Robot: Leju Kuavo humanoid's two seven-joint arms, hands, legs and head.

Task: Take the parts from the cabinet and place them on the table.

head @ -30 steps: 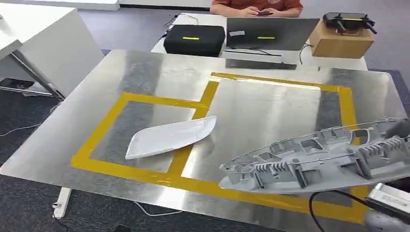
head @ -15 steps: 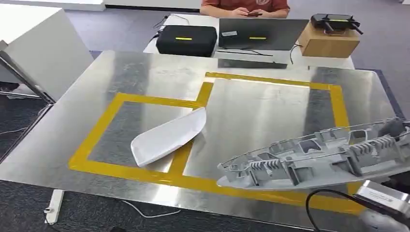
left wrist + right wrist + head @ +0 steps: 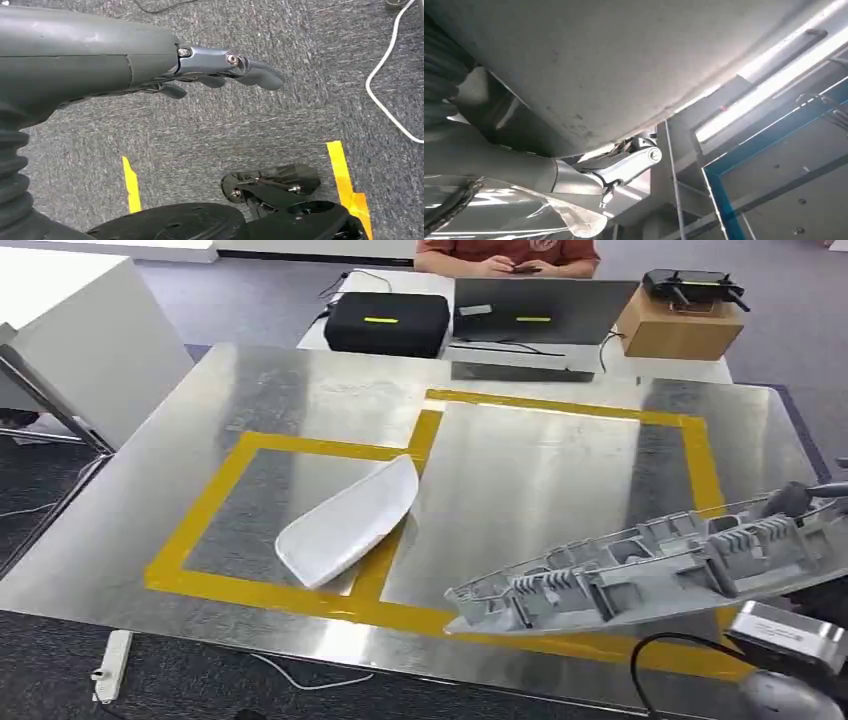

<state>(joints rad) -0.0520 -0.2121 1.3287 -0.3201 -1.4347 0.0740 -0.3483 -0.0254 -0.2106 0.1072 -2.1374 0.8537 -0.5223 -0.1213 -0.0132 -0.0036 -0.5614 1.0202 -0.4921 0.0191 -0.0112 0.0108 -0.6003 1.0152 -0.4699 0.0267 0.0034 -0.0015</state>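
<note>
Altogether two parts: white shell (image 3: 348, 521), ribbed frame (image 3: 640, 572)

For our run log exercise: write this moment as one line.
right hand: holds grey ribbed part above table | left hand: hangs empty | white part: on table

Grey carpet floor (image 3: 250, 300), white cabinet (image 3: 90, 330)

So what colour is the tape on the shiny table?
Yellow tape; the head view shows it best.
</note>
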